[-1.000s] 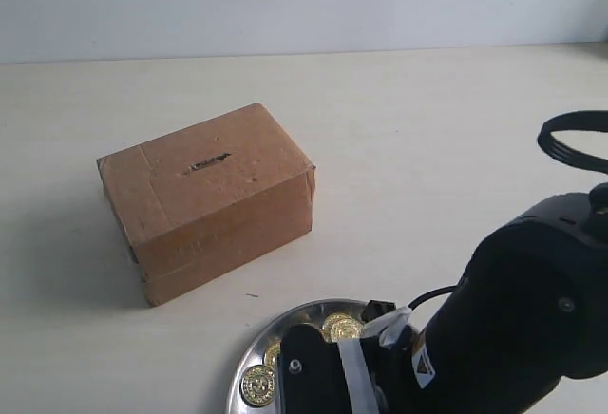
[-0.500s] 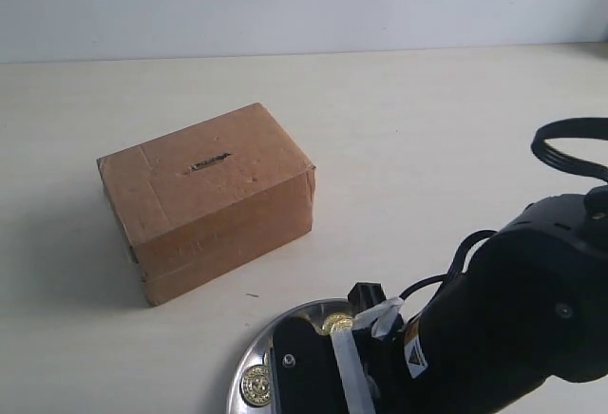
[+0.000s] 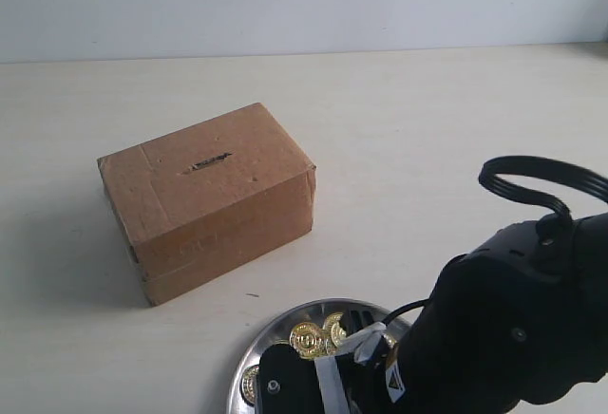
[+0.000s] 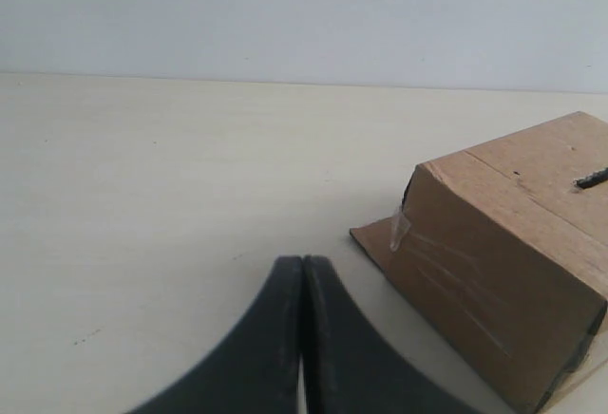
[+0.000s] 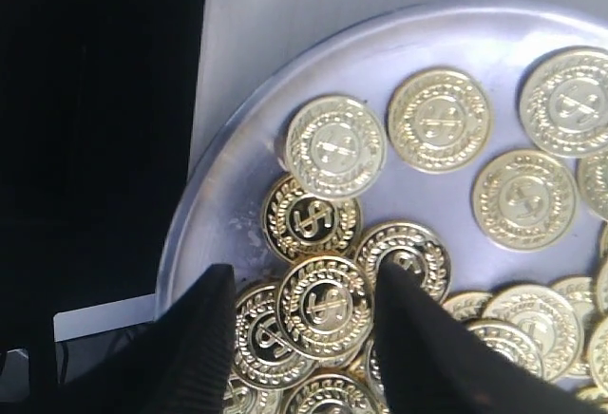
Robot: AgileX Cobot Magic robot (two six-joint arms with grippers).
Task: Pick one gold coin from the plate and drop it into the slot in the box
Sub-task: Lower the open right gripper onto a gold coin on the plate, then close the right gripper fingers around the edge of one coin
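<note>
plate (image 3: 269,330): mostly hidden behind the right arm (image 3: 508,338);
box (image 4: 503,243): far end cut off in the left wrist view

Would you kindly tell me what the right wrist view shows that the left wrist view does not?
Only the right wrist view: the plate of gold coins, with the right fingers open either side of one coin. Only the left wrist view: the box, one end of its slot, and the left fingers shut together. Both: the pale table.
</note>
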